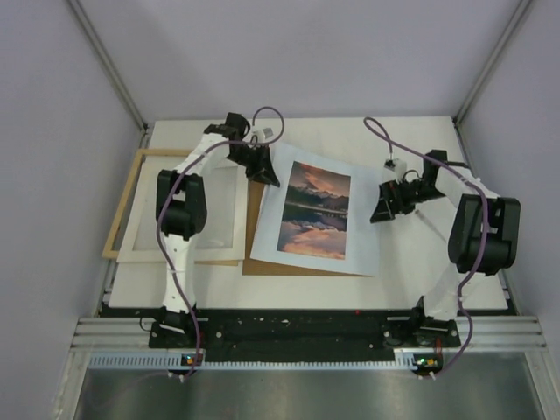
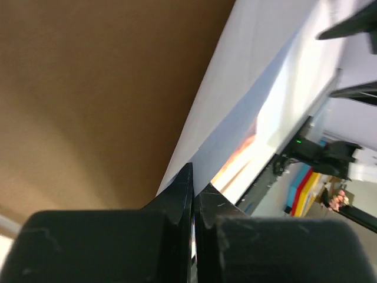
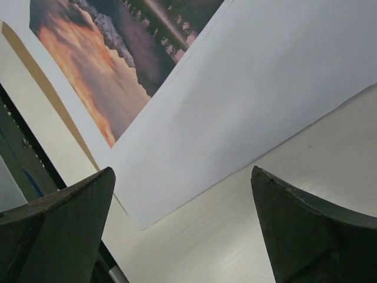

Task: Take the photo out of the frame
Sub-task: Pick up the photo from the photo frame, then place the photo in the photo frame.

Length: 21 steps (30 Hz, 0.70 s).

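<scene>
Bases of both arms sit bolted at the near edge of the table [image 1: 437, 271]. From its base the left arm climbs to a black elbow above the frame [image 1: 122, 205], which lies flat on the left of the table, its light-wood border around a whitish inner edge. On the right, the other arm folds at a bulky elbow near the table's right side and doubles back inward. Between the two lies the photo [image 1: 315, 210], out of the frame and rotated slightly, resting across the brown backing board [image 1: 280, 269], which shows along its near and left edges. The right gripper [image 1: 382, 206] points toward the photo's right edge from just beside it; in its wrist view the right gripper [image 3: 184, 171] stands wide apart, one finger at each side of the picture, over the sheet's corner and bare tabletop, touching neither. Farther back, the left forearm reaches to the far side, bends at the wrist and turns down and inward, bringing the left gripper [image 1: 265, 171] to the photo's far left corner. Its wrist view shows the left gripper [image 2: 193, 183] pressed closed on that edge of the sheet, with the paper rising off the board [image 2: 88, 88] beside it.
</scene>
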Motion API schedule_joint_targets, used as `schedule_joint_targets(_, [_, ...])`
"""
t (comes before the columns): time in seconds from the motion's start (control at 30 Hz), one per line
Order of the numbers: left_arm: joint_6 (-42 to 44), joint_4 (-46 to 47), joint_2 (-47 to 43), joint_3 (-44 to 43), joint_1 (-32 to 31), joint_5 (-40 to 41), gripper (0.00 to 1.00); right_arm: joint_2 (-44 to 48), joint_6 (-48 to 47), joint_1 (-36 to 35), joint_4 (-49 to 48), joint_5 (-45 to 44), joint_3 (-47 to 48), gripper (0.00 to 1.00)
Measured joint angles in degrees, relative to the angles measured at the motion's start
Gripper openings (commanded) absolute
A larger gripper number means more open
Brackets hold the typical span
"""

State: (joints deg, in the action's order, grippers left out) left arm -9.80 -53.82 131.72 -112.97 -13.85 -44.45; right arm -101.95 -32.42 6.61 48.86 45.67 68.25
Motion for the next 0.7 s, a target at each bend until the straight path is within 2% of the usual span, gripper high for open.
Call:
schedule_joint_targets(0.17, [-1.01,1.62,-2.21,-1.4,0.33,-8.9,0.0,0.28,-1.99,1.16,0.48,3.17,2.19,0.99])
schedule_joint_targets(0.37, [-0.98,2.73,-5.03,-1.42,0.31,-15.98,0.0,-2.75,-1.18,4.68,-1.36,8.44,10.6,0.99])
schedule_joint_targets(0.6, [-1.07,4.22,-6.75,-1.42,0.13,-19.87,0.0,-11.08,4.17,8.7,-7.32,12.96,19.04,0.99])
schedule_joint_targets(0.7, [-4.17,7.32,-7.52,-0.7,0.09,-19.56,0.0,-12.5,4.81,8.39,-8.96,15.45,19.34,0.99])
